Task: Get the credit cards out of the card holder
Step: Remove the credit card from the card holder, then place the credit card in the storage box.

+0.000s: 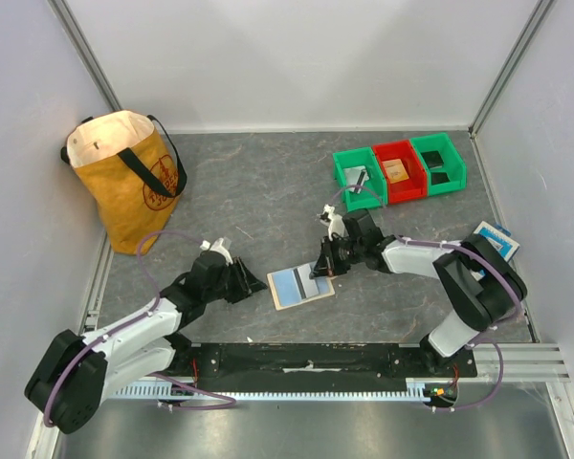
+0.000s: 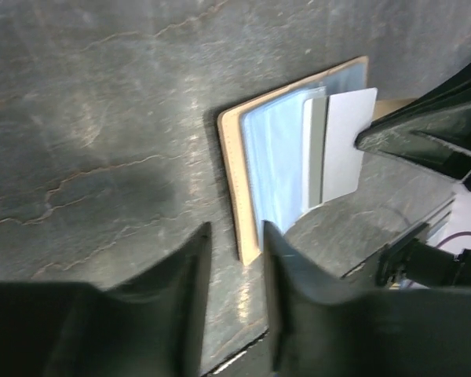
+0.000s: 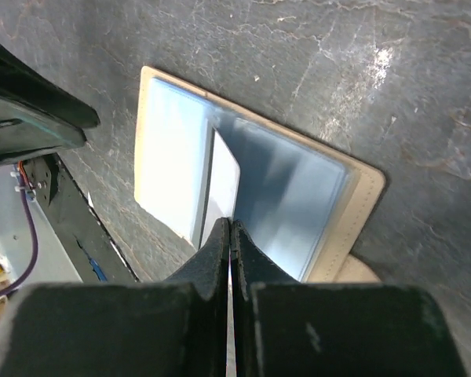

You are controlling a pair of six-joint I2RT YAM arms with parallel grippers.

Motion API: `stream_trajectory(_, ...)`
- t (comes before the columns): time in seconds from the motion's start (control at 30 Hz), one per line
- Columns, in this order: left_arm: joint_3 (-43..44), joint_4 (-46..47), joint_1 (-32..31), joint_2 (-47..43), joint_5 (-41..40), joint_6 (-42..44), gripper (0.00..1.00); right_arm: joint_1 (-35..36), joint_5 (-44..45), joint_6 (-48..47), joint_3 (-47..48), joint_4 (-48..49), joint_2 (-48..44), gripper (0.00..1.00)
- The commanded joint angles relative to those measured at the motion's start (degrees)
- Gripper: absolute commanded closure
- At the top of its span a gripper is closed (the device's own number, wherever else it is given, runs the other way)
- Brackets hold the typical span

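Note:
The card holder (image 1: 297,286) lies open on the table, tan rim and pale blue inner face up; it also shows in the left wrist view (image 2: 255,157) and the right wrist view (image 3: 169,153). My right gripper (image 1: 322,267) is shut on the edge of a credit card (image 3: 224,181), which looks pale grey (image 2: 347,141) and sticks partly out of the holder's pocket. My left gripper (image 2: 234,263) is open, low at the holder's left edge, with nothing in the gap between its fingers. In the top view the left gripper (image 1: 256,284) sits just left of the holder.
A yellow tote bag (image 1: 129,177) stands at the back left. Green, red and green bins (image 1: 399,169) sit at the back right. A blue-and-white flat packet (image 1: 498,238) lies by the right wall. A black strip runs along the table's near edge.

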Motion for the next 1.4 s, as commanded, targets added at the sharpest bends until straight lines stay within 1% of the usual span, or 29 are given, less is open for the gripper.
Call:
stream_trajectory(0.0,6.48,-3.34,0.39,-1.64,0.39,1.85,0.47,-0.34,5.95,-6.75,2.59,-8.28,-6.70,1.00)
stream_trajectory(0.03,7.45,-4.23,0.21,-1.81,0.66,1.94,0.40,-0.34,7.09,-7.37,3.12,-9.35,-8.11,1.00)
stream_trajectory(0.1,9.56,-5.56,0.47,-1.81,1.27,2.21,0.30,-0.34,9.55,-9.21,4.52,-12.68,-9.87,1.00)
stream_trajectory(0.23,12.55,-5.91,0.56,-1.81,2.77,2.12,0.24,-0.34,13.51,-11.85,7.43,-18.05,-11.64,1.00)
stream_trajectory(0.47,18.17,-7.75,0.65,-1.11,4.00,1.59,0.22,-0.16,16.06,-14.22,8.66,-20.00,-16.47,1.00)
stream_trajectory(0.6,21.52,-9.25,0.65,0.56,4.43,0.54,0.21,2.29,21.24,-18.52,8.57,-19.12,-22.09,1.00)
stream_trajectory(0.73,24.07,-7.85,0.65,2.93,6.89,-1.57,0.21,8.08,29.06,-23.97,7.17,-14.91,-26.92,1.00)
stream_trajectory(0.77,24.51,-7.32,0.65,3.54,7.51,-2.18,0.21,9.23,30.99,-24.16,6.56,-13.51,-28.07,1.00)
stream_trajectory(0.87,25.74,-4.95,0.65,5.21,9.88,-3.59,0.21,13.01,36.26,-29.33,5.24,-10.69,-30.53,1.00)
stream_trajectory(1.07,28.72,-2.58,0.65,8.38,10.94,-6.40,0.21,20.13,42.77,-36.63,4.09,-7.52,-31.94,1.00)
stream_trajectory(1.27,31.54,-1.78,0.56,10.05,8.48,-10.01,0.21,25.75,49.28,-39.89,4.35,-6.81,-30.89,1.00)
stream_trajectory(1.37,32.95,-1.78,0.65,12.15,9.27,-10.45,0.21,28.22,52.36,-41.47,4.44,-6.72,-30.28,1.00)
